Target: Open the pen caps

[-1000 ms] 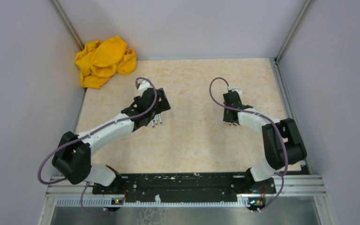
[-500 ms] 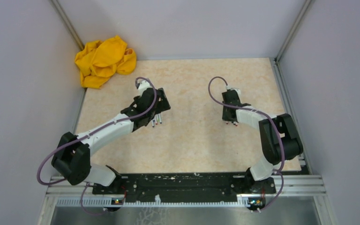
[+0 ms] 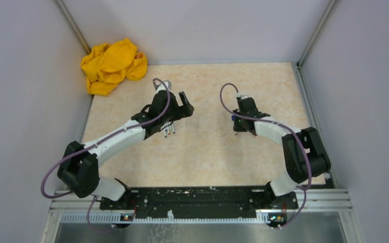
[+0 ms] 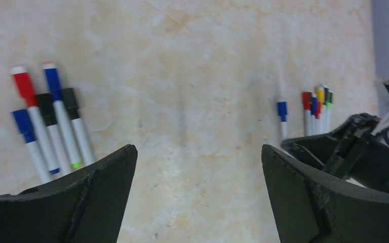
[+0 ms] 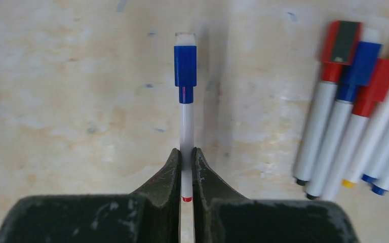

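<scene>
Under the right wrist camera, the right gripper [image 5: 186, 156] is clamped on the white barrel of one pen [image 5: 186, 119], its blue cap [image 5: 185, 66] on the far end; the red near end shows between the fingers. Just beside it, a bunch of capped pens [image 5: 352, 116] is cut off at the right edge. The left gripper [image 4: 197, 149] stands wide apart over the bench [image 4: 197, 76], holding nothing; a second group of pens [image 4: 50, 126] lies partly hidden behind one finger.
</scene>
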Motion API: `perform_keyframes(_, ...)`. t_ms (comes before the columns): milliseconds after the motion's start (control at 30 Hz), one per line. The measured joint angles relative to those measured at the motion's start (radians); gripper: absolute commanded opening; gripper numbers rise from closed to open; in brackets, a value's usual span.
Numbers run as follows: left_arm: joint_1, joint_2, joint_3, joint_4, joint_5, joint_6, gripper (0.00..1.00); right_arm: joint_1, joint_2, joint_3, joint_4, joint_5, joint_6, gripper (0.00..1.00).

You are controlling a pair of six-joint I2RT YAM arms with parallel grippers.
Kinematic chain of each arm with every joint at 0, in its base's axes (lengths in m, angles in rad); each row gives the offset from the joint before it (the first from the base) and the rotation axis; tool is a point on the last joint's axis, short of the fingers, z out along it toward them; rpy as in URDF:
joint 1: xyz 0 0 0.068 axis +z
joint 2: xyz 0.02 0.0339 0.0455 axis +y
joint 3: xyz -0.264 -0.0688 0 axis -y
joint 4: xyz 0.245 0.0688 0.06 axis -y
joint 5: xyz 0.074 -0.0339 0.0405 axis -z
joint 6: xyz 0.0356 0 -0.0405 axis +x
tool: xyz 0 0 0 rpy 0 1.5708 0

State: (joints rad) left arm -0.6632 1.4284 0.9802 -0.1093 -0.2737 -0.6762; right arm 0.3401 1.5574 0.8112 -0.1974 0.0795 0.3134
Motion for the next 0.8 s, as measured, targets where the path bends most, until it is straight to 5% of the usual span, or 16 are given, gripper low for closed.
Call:
perform_keyframes(333,-0.003,0.182,0.067,0.111,0.341,-0.047,0.95,0.084,-0.102,0.0,0.098,-0.314,-0.012,0.0)
perform_keyframes(800,-0.003,0.331,0.069,0.244,0.513,-0.189,0.76,0.125,-0.103,0.0,0.21,-0.518,0.031,0.0)
